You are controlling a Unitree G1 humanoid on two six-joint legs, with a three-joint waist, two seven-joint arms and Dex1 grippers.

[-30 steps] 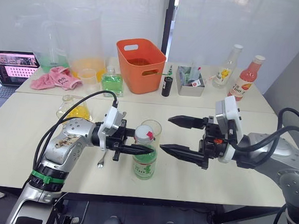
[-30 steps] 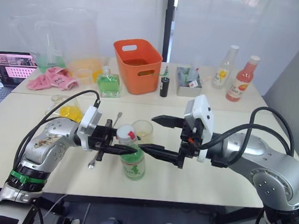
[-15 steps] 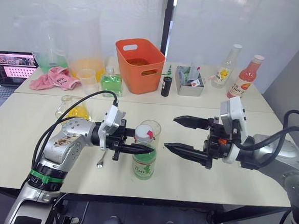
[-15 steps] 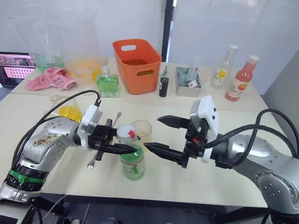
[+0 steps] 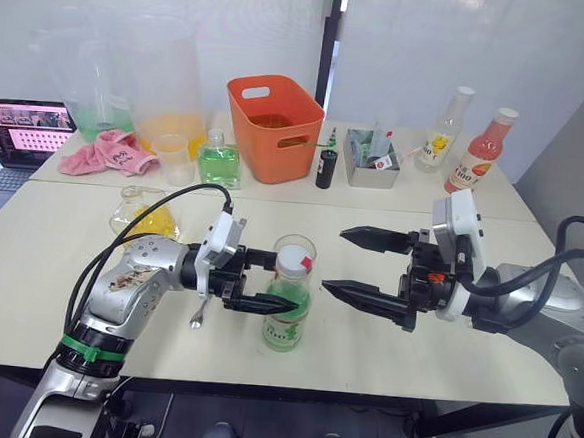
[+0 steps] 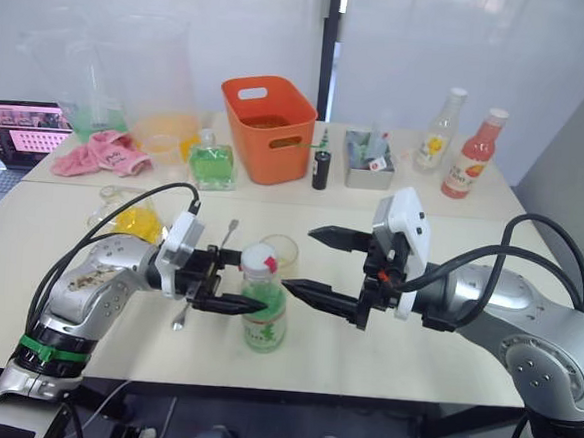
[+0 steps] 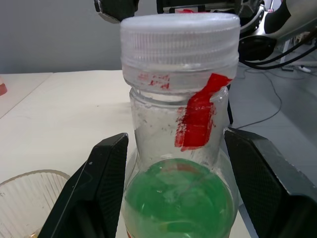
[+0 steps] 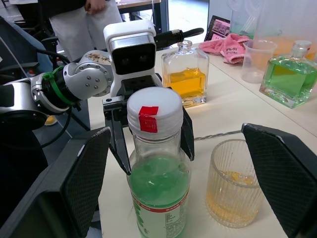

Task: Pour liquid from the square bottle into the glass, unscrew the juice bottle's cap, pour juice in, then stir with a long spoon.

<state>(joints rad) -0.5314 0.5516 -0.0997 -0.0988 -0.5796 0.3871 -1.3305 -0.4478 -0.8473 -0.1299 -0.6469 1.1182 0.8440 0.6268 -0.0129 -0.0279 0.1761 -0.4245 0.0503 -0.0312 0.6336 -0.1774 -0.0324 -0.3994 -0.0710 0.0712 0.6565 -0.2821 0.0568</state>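
The juice bottle (image 5: 286, 314) stands upright near the table's front edge, holding pale green liquid, with its white cap (image 5: 292, 256) screwed on. My left gripper (image 5: 285, 283) is open and straddles the bottle just below the neck, one finger (image 7: 105, 191) on each side. My right gripper (image 5: 334, 259) hangs open a little to the right of the cap, apart from it. Just behind the bottle stands the glass (image 8: 233, 183), with a little yellow-orange liquid in its bottom. The square bottle (image 5: 144, 214) stands behind my left arm. Under that arm lies the long spoon (image 6: 228, 235).
At the back stand an orange basket (image 5: 273, 128), a green square bottle (image 5: 219, 162), a translucent cup (image 5: 172, 157), a pink cloth (image 5: 106, 151), a grey tray (image 5: 372, 154), a yellow-labelled bottle (image 5: 444, 129) and a pink-red bottle (image 5: 480, 152). A laptop (image 5: 23, 130) sits far left.
My left gripper's fingers have spread apart around the juice bottle, which has shifted slightly right. The right gripper drew back to the right a second ago and has since held still.
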